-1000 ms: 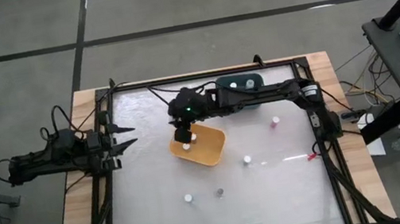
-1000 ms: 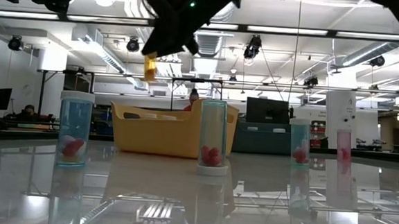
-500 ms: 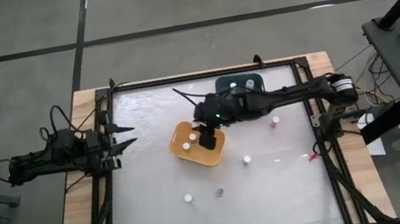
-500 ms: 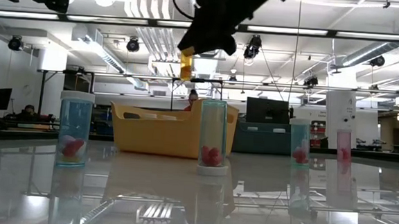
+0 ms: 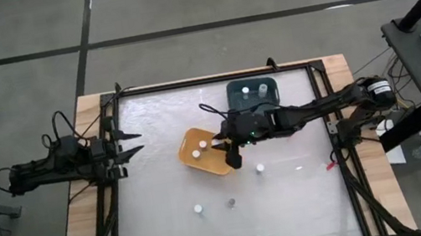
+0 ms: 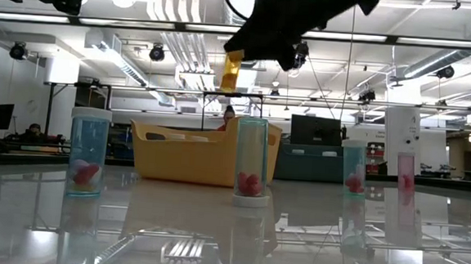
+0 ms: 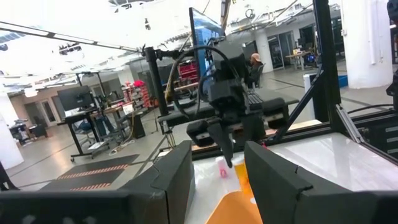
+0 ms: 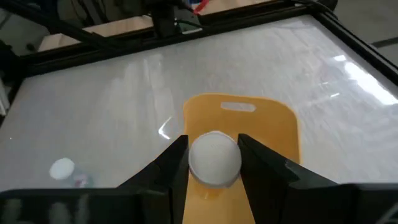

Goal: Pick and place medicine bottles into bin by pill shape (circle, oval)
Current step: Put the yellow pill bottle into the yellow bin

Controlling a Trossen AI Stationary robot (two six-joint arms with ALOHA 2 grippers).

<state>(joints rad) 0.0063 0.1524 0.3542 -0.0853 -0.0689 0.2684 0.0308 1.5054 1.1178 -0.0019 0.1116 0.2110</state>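
Seen from above, the right gripper (image 5: pixel 233 150) reaches across the table and hangs over the near edge of the orange tub (image 5: pixel 201 163), its fingers closed on a white-capped bottle (image 8: pixel 214 157). The right wrist camera shows that bottle pinched between the two dark fingers (image 8: pixel 173 168), cap toward the lens, with the tub directly beyond it. From table height the bottle (image 6: pixel 233 70) hangs well above the tub (image 6: pixel 193 154), its long axis close to upright and slightly tilted.

The drop turns on one relation: the tub lies straight below the held bottle, so letting go should probably land it inside beside the two bottles already there.

The teal tub (image 5: pixel 252 92) sits just behind the arm and holds two bottles. Loose bottles stand on the table: one (image 5: pixel 260 167) just beside the orange tub, a pink one (image 5: pixel 289 127) toward the right side, and a white one (image 5: pixel 198 208) and a grey one (image 5: pixel 230 203) nearer the front.

The left gripper (image 5: pixel 132 144) waits at the left edge of the table, fingers spread, well apart from everything
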